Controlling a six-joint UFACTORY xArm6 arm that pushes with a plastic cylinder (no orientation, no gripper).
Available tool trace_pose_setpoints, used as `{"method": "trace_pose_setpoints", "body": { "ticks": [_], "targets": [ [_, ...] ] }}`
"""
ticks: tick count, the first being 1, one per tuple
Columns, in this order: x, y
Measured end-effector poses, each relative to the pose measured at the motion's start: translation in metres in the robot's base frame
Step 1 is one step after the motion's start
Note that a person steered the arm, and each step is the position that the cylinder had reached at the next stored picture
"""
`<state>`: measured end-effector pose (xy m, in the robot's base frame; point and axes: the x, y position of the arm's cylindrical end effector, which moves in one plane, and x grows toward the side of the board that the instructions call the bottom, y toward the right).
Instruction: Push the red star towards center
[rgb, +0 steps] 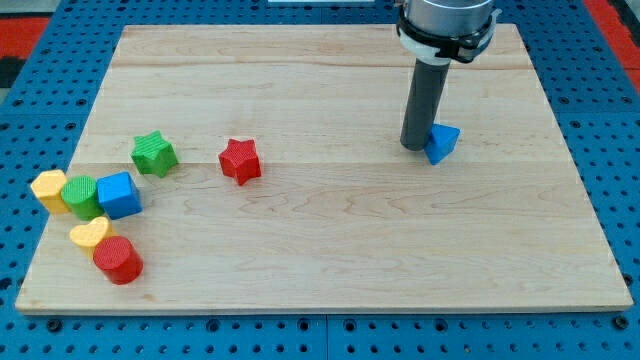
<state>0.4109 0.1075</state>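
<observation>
The red star lies on the wooden board, left of the middle. My tip is far to the star's right, in the view's upper right part. It stands right against the left side of a small blue block.
A green star lies left of the red star. At the view's left edge sit a yellow block, a green cylinder and a blue cube. Below them lie a yellow heart and a red cylinder.
</observation>
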Motion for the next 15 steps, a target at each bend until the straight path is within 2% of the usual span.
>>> {"method": "trace_pose_setpoints", "body": {
  "ticks": [1, 2, 3, 5, 6, 8, 12, 15],
  "targets": [
    [-0.010, 0.000],
    [0.009, -0.011],
    [0.062, -0.039],
    [0.101, -0.177],
    [0.082, -0.227],
    [0.026, -0.239],
    [0.041, -0.232],
    [0.023, -0.181]
  ]
}}
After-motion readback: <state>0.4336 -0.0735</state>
